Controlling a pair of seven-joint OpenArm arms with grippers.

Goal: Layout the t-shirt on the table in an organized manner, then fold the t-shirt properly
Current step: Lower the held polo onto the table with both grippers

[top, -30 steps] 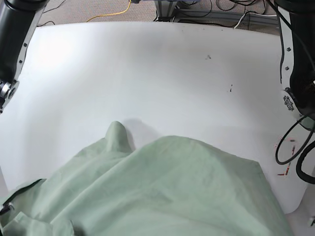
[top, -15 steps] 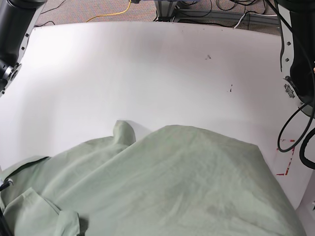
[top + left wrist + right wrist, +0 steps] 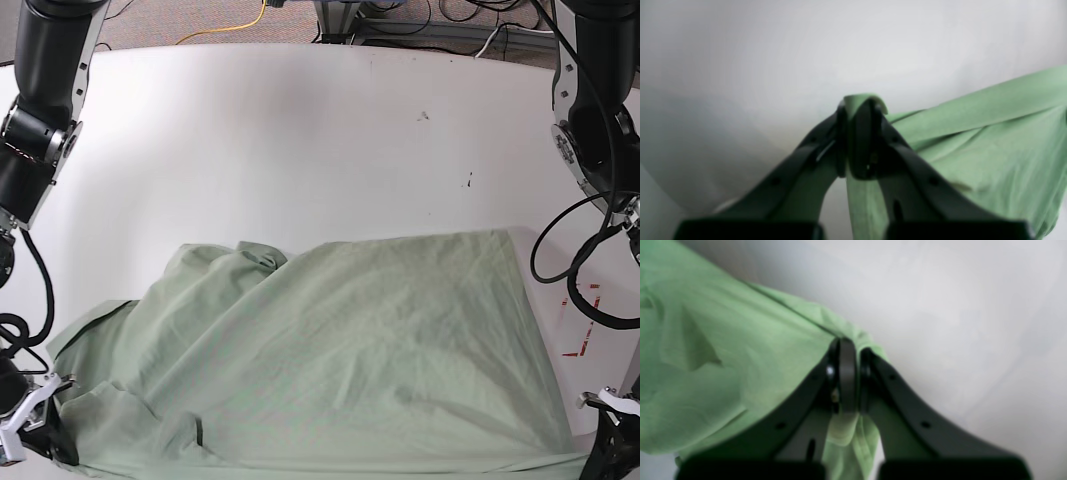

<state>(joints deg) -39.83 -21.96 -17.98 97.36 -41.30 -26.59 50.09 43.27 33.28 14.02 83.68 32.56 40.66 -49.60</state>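
Both pincers are clamped tight on the t-shirt [image 3: 340,350]: left pincer [image 3: 857,140], right pincer [image 3: 846,380]. Within 1 second more fabric has come onto the worktop [image 3: 300,140], lying flatter, though its left side remains rumpled

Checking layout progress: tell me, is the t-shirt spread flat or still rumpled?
Mostly spread but rumpled: the t-shirt covers the near part of the table, with a bunched fold at its far left edge and wrinkles across it.
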